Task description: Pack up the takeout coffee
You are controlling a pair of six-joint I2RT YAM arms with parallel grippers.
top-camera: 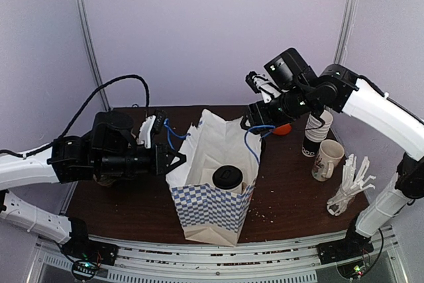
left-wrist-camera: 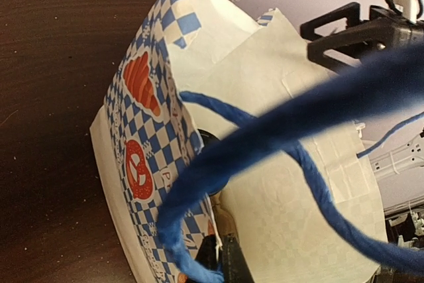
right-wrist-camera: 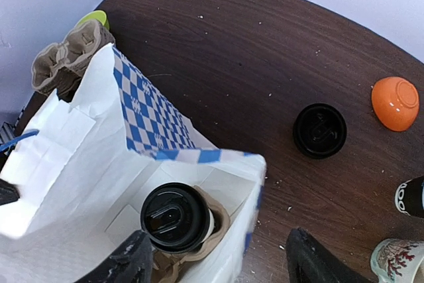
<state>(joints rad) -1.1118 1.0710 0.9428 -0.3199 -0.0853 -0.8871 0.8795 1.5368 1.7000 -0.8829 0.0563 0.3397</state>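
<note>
Takeout coffee (top-camera: 227,179): upright in paper bag (right-wrist-camera: 152,124), axis vertical, lid (right-wrist-camera: 175,217) up.
Right gripper (right-wrist-camera: 218,260): fingers apart, empty.
Left gripper (top-camera: 173,159): clamped on bag's edge.

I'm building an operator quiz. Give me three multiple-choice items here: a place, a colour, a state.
1. Where is the white paper cup with black plastic lid? A beside the mug; B inside the blue-and-white checked paper bag; C atop the cup stack.
2. Colour of the small upturned bowl? A orange; B yellow; C black.
3. The right claw is: A shut on the cup; B shut on the bag; C open, empty.
Key: B, lid visible between the bag's walls; A, plainly orange; C, fingers spread wide, gripping nothing.
</note>
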